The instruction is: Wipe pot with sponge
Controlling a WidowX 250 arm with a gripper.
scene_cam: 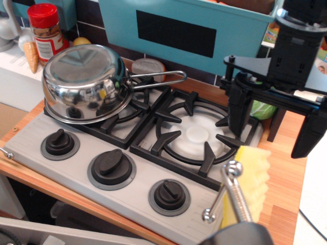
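The shiny steel pot point(84, 84) rests on the left burner of the toy stove, apparently bottom-up, with its wire-loop handle point(156, 79) pointing right. The pale yellow wavy sponge point(253, 173) lies on the wooden counter at the stove's right front edge, partly hidden by a metal rod. My black gripper point(274, 127) hangs over the stove's right edge, just behind and above the sponge and far right of the pot. Its fingers point(237, 115) are spread wide and hold nothing.
The grey stove point(46, 133) has two black grates and three knobs in front. A green cabbage toy point(263, 108) sits behind the gripper. A small round tin point(148, 66), a red-lidded jar point(46, 30) and a teal toy oven point(179, 30) stand at the back. A metal rod point(232, 191) rises in the foreground.
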